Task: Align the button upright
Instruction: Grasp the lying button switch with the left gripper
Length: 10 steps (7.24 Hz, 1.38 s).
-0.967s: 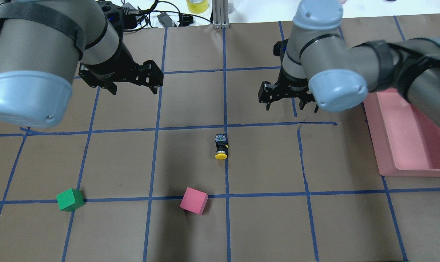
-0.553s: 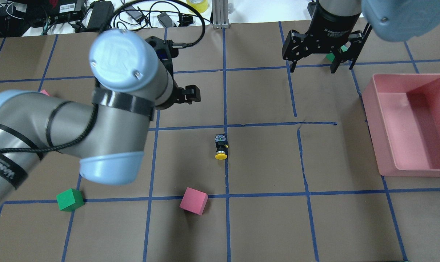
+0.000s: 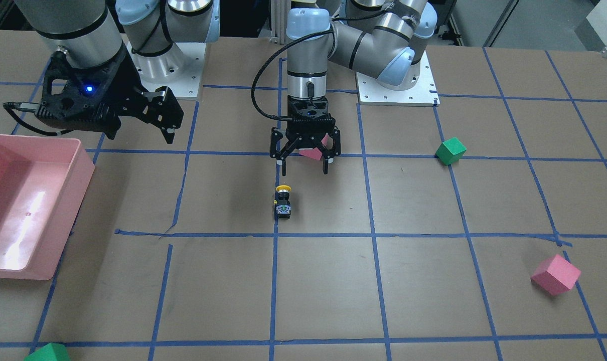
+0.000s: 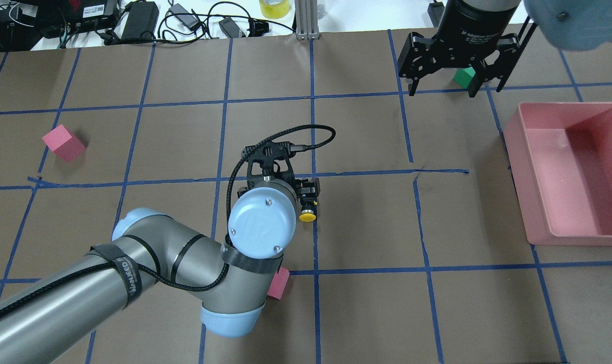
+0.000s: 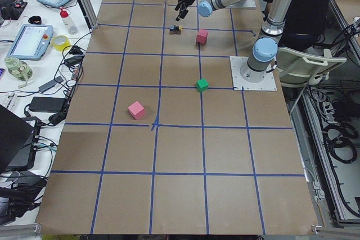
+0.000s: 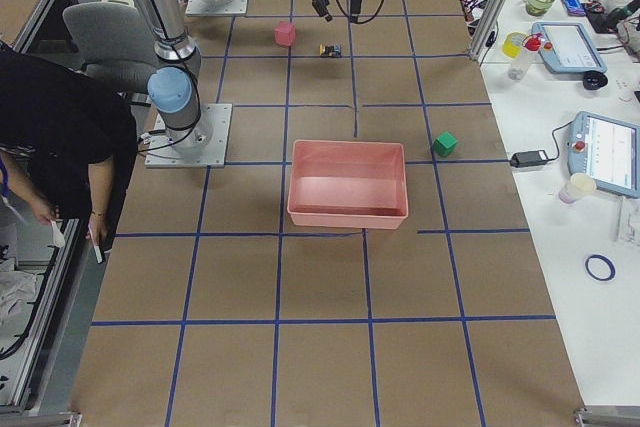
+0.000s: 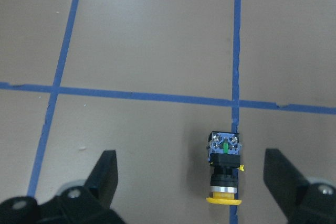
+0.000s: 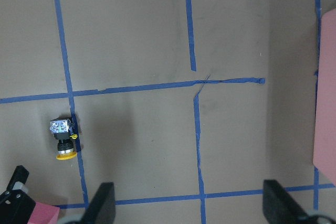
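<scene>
The button lies on its side on a blue tape line at mid-table, its yellow cap towards the robot. It also shows in the overhead view, the left wrist view and the right wrist view. My left gripper is open and empty above the table, just on the robot's side of the button. In the left wrist view the button lies between the spread fingers, nearer the right one. My right gripper is open and empty, high over the far right of the table.
A pink bin stands at the right edge. One pink cube lies far left, and another is half hidden under my left arm. A green cube lies near the left arm's base. Another green cube lies well beyond the right gripper.
My left arm has swung in from the far left and now hovers over the button. My right arm has moved higher up. The button has not moved.
</scene>
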Each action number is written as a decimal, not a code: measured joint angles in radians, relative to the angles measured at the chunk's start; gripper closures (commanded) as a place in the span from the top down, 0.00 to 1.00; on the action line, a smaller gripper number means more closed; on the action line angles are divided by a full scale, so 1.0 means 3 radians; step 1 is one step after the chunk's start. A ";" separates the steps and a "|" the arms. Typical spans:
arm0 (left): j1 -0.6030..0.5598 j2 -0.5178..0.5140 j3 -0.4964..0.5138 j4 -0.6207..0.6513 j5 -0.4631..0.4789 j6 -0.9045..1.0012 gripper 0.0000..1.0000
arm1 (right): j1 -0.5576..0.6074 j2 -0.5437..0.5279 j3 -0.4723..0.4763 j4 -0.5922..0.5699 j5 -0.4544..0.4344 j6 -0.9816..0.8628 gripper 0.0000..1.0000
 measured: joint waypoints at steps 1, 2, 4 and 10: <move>-0.0050 -0.0239 -0.0080 0.0434 0.0047 -0.0007 0.97 | -0.0005 -0.0010 0.0062 -0.0030 -0.0024 0.0003 0.96; -0.0103 -0.0464 -0.0115 0.0754 0.0080 -0.0007 0.96 | -0.0009 -0.0021 0.0103 -0.0063 -0.0074 0.0006 0.96; -0.0219 -0.0832 -0.0130 0.1198 0.0167 -0.0001 0.96 | -0.0012 -0.0028 0.0145 -0.0076 -0.0131 0.0008 0.97; -0.0342 -0.1164 -0.0135 0.1550 0.0181 0.0157 0.00 | -0.0012 -0.0029 0.0185 -0.0069 -0.0140 0.0013 0.98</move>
